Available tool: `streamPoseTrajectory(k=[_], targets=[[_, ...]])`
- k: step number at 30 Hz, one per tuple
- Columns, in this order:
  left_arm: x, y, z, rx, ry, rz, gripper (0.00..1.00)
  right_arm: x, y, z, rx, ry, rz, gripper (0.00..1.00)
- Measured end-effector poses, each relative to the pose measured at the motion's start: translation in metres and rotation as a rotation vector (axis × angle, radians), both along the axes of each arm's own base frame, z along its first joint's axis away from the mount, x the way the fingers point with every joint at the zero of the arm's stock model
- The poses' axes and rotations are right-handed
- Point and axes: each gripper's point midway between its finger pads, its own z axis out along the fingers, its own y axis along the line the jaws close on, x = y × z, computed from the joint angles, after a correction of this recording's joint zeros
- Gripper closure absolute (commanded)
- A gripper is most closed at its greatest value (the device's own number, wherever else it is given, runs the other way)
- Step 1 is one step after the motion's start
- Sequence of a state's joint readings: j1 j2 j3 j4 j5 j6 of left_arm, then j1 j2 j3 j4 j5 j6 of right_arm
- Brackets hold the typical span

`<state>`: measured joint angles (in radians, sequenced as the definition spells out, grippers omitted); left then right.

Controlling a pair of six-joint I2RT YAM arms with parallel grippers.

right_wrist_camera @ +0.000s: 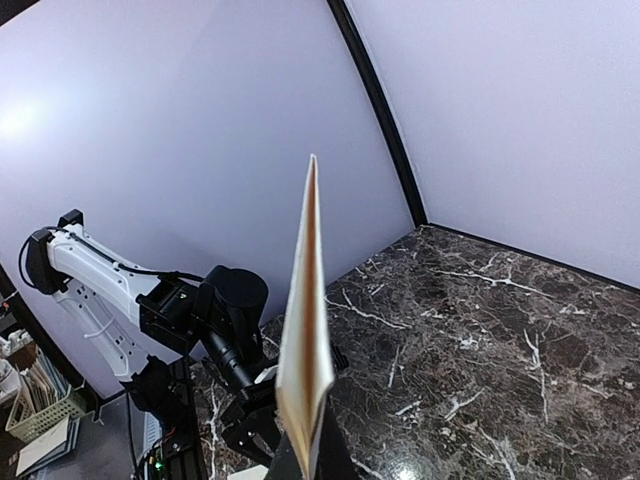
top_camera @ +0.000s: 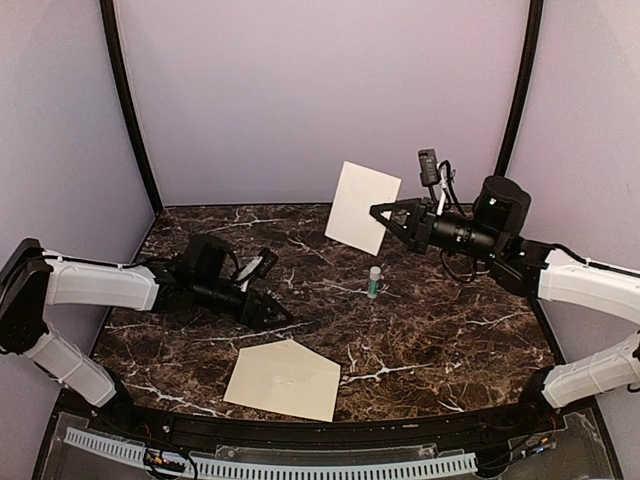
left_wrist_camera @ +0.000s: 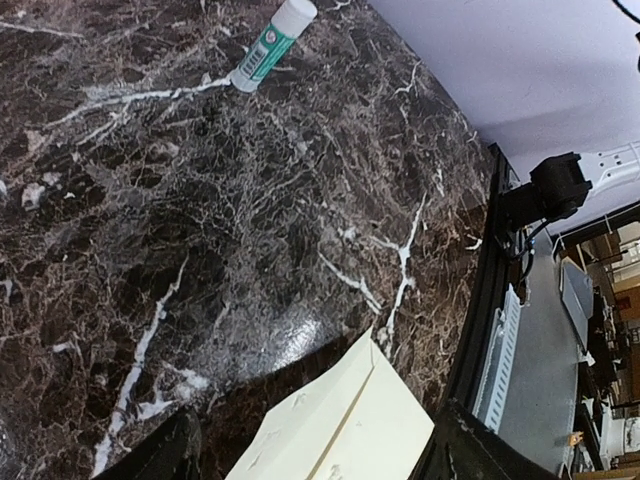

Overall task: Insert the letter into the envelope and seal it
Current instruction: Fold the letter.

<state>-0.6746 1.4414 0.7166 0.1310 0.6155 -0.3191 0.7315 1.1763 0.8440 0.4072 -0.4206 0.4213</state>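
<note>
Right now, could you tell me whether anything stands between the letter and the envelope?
Partly. The left end effector, open, sits low just beyond the envelope's far edge, near the line from the raised letter. The glue stick stands right of that line.

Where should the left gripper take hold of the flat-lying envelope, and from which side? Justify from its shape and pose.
Probably the pointed flap tip of the envelope, coming from the far side, where the open left gripper hovers. It lies flat, so only an edge can be pinched, and the point faces that gripper.
</note>
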Motion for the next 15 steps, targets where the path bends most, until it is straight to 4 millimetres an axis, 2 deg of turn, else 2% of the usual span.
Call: streamPoseTrajectory(k=[5, 10, 15], targets=[[0.001, -0.015, -0.032, 0.108, 0.058, -0.068, 0.22, 0.001, -0.009, -0.012, -0.035, 0.008, -0.031, 1.00], [0.003, -0.023, -0.040, 0.162, 0.065, -0.133, 0.22, 0.001, -0.013, -0.024, -0.056, 0.024, -0.038, 1.00], [-0.006, -0.027, -0.051, 0.202, 0.085, -0.242, 0.23, 0.003, -0.015, -0.030, -0.068, 0.031, -0.044, 1.00]])
